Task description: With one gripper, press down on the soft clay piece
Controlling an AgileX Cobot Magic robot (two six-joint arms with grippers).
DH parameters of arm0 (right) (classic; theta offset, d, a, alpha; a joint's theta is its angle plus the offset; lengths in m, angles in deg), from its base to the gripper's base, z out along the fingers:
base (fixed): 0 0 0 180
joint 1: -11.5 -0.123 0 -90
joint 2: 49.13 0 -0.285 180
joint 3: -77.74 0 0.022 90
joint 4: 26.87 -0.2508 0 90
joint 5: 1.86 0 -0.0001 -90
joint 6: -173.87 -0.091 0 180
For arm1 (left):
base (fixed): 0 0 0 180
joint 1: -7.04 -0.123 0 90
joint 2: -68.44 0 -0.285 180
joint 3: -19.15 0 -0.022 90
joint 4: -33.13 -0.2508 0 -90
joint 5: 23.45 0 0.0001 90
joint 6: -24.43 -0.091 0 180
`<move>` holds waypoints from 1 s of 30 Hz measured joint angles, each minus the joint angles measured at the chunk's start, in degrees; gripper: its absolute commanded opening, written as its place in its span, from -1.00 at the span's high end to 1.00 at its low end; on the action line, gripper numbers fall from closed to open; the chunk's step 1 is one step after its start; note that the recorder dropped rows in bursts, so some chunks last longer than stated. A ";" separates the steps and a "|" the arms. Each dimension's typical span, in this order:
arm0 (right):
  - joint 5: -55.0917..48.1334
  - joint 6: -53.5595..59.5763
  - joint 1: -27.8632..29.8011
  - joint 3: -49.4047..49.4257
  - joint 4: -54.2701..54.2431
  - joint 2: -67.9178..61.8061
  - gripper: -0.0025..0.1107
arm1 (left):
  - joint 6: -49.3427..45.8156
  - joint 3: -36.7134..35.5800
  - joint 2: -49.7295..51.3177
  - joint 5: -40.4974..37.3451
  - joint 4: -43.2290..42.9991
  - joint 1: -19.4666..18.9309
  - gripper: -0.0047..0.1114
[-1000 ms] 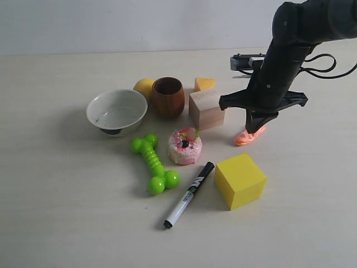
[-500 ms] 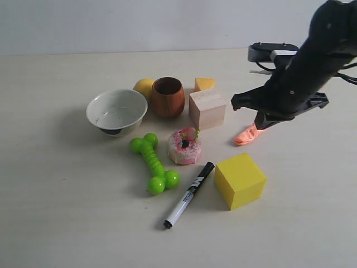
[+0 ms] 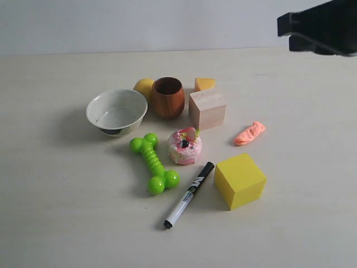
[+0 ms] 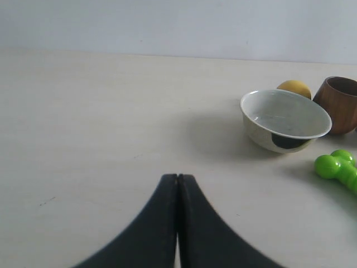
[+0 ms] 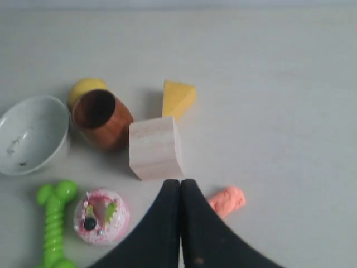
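Observation:
The soft clay piece (image 3: 250, 133), a small salmon-orange lumpy blob, lies on the table to the right of the wooden cube (image 3: 207, 109). In the right wrist view the clay (image 5: 227, 200) shows just beside the shut right gripper (image 5: 180, 182), which hangs well above it with nothing held. Only a black part of the right arm (image 3: 321, 27) shows at the exterior view's top right corner. The left gripper (image 4: 177, 177) is shut and empty over bare table, left of the bowl (image 4: 285, 119).
A yellow cube (image 3: 240, 180), black marker (image 3: 189, 194), pink-white cake toy (image 3: 185, 146), green bone toy (image 3: 154, 162), white bowl (image 3: 117, 111), brown cup (image 3: 168, 96), yellow ball (image 3: 144, 87) and orange wedge (image 3: 204, 84) stand around the clay.
The right arm has lifted off the clay and risen up and to the right, almost out of the exterior view. The clay now lies uncovered, in the same spot.

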 measured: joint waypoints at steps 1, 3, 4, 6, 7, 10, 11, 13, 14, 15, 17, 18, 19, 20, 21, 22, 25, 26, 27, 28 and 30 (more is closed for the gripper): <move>0.60 0.00 0.00 0.00 0.89 1.43 0.96 | 0.00 0.00 0.00 0.00 0.00 0.00 0.92; 0.88 0.00 0.00 0.09 3.18 3.88 0.96 | 0.00 0.00 0.00 0.00 0.00 0.00 0.92; 0.78 0.00 0.00 0.09 4.63 5.22 0.96 | 0.00 0.00 0.00 0.00 0.00 0.00 0.92; 0.14 -0.68 0.00 0.09 7.75 7.56 0.96 | 0.00 0.00 0.00 0.00 0.00 0.00 0.92; -0.59 -1.64 0.00 0.09 9.55 8.77 0.96 | 0.00 0.00 0.00 0.00 0.00 0.00 0.92; -3.01 -5.90 0.00 0.09 14.85 12.07 0.96 | 0.00 0.00 0.00 0.00 0.00 0.00 0.92; -4.09 -7.58 0.00 0.09 16.33 12.88 0.96 | 0.00 0.00 0.00 0.00 0.00 0.00 0.92; -5.59 -9.44 1.11 0.22 18.31 15.16 0.96 | 0.00 0.00 0.00 0.00 0.00 0.00 0.92; -5.75 -9.75 1.97 0.54 18.80 16.27 0.96 | 0.00 0.00 0.00 0.00 0.00 0.00 0.92; -5.75 -9.85 3.65 1.10 19.21 18.14 0.96 | 0.00 0.00 0.00 0.00 0.00 0.00 0.92; -5.62 -9.85 6.41 2.63 19.58 21.11 0.96 | 0.00 0.00 0.00 0.00 0.00 0.00 0.92; -5.27 -9.85 8.74 3.95 19.73 23.63 0.96 | 0.00 0.00 0.00 0.00 0.00 0.00 0.92; -5.03 -9.85 10.32 4.95 19.70 25.84 0.96 | 0.00 0.00 0.00 0.00 0.00 0.00 0.92; -4.80 -9.85 12.22 6.01 19.83 27.67 0.96 | 0.00 0.00 0.00 0.00 0.00 0.00 0.92; -4.68 -9.85 13.95 7.77 19.83 30.45 0.96 | 0.00 0.00 0.00 0.00 0.00 0.00 0.92; -4.68 -9.85 15.46 8.96 19.98 32.39 0.96 | 0.00 0.00 0.00 0.00 0.00 0.00 0.92; -4.57 -9.85 18.14 13.60 19.98 38.76 0.96 | 0.00 0.00 0.00 0.00 0.00 0.00 0.92; -4.57 -9.85 18.42 15.12 19.98 40.70 0.96 | 0.00 0.00 0.00 0.00 0.00 0.00 0.92; -4.57 -9.72 18.56 16.61 19.98 42.41 0.96 | 0.00 0.00 0.00 0.00 0.00 0.00 0.92; -4.57 -9.72 18.61 17.78 19.98 43.61 0.96 | 0.00 0.00 0.00 0.00 0.00 0.00 0.92; -4.57 -9.62 18.70 21.16 20.07 46.83 0.96 | 0.00 0.00 0.00 0.00 0.00 0.00 0.92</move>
